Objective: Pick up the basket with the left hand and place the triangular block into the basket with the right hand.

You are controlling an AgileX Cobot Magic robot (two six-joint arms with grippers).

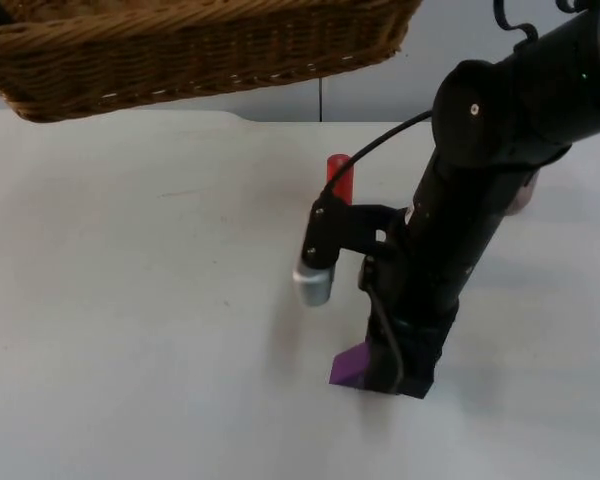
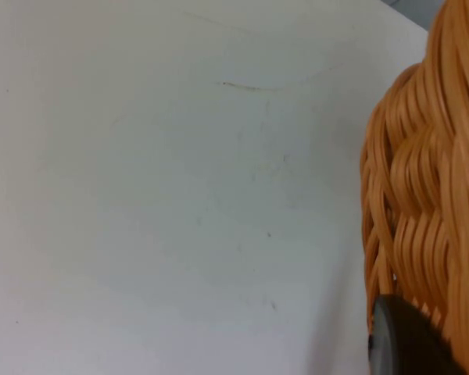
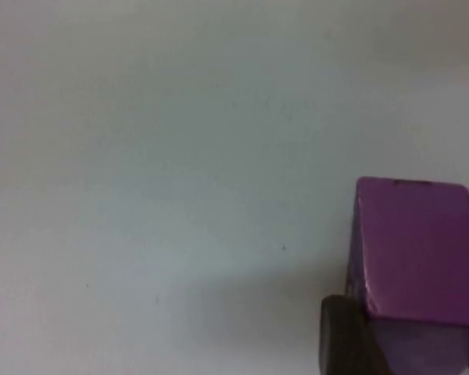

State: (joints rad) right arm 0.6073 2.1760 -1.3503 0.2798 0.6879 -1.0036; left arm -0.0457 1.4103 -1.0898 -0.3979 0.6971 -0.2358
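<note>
I see the right gripper (image 1: 395, 385) down at the purple triangular block (image 1: 350, 366), fingers apparently pinching it, well below the basket (image 1: 180, 50) that the left gripper (image 2: 402, 344) holds up.

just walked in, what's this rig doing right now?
Two-arm pick and place, mid-run. The wicker basket is already up off the white table, with the left tool at its woven rim. The right tool is down at the table on the purple triangular block, its fingertip against the block's side. The block is not yet in the basket. A red cylinder stands behind the right arm.
</note>
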